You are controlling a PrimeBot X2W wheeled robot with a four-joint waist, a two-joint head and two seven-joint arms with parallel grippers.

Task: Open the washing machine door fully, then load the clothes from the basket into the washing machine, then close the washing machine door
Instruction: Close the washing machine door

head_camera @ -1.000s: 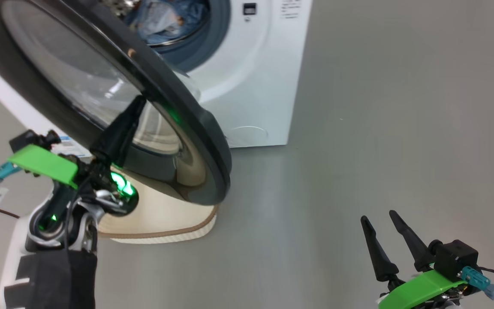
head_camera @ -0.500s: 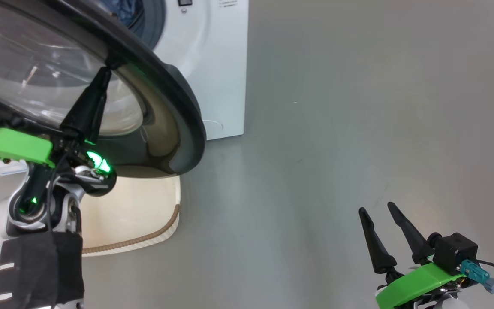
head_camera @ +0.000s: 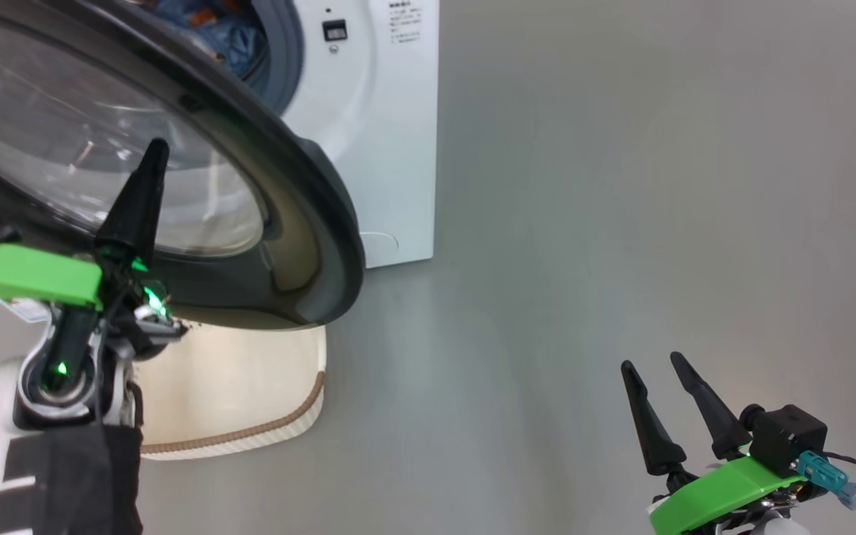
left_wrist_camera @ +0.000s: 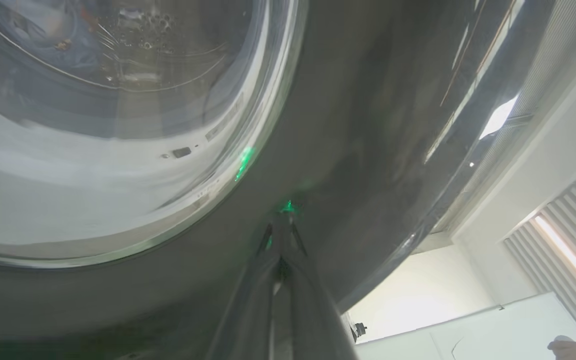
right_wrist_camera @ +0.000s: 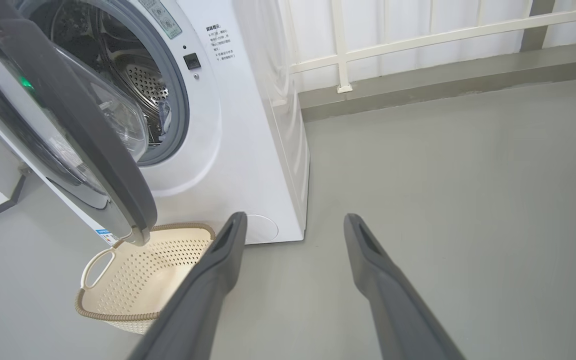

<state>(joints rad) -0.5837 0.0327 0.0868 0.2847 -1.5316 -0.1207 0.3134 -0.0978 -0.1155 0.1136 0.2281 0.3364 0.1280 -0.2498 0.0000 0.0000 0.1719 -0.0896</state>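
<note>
While its round port stood uncovered, the white front-loading washing machine (head_camera: 391,148) was seen upright on the grey floor (head_camera: 621,223), with a grey rubber ring and a perforated steel drum shown in the right wrist view (right_wrist_camera: 248,150). The washing machine door (head_camera: 309,223) was found swung part of the way out from the front panel, its wide glossy black rim and bulging clear glass hanging over the space before the machine (right_wrist_camera: 83,130). Under the door's lower edge, the cream perforated basket (head_camera: 250,438) was set on the floor just beside the machine's base, its brown woven-look rim and one white handle visible, as was its bare smooth bottom (right_wrist_camera: 118,316). Light-blue clothes (head_camera: 220,33) with touches of orange were made out inside the drum, and were glimpsed again, blurred, through the door glass (left_wrist_camera: 33,35).

The left pincer (head_camera: 151,152) was held up against the outer face of the door, its two dark fingers pressed together with nothing between them; in its own wrist view the joined tip (left_wrist_camera: 282,220) was seen at the black rim, just outside the glass, meeting its reflection. The right pincer (head_camera: 652,362) was kept well above the bare floor, well apart from the machine and basket, its fingers spread wide and nothing held (right_wrist_camera: 294,217).
</note>
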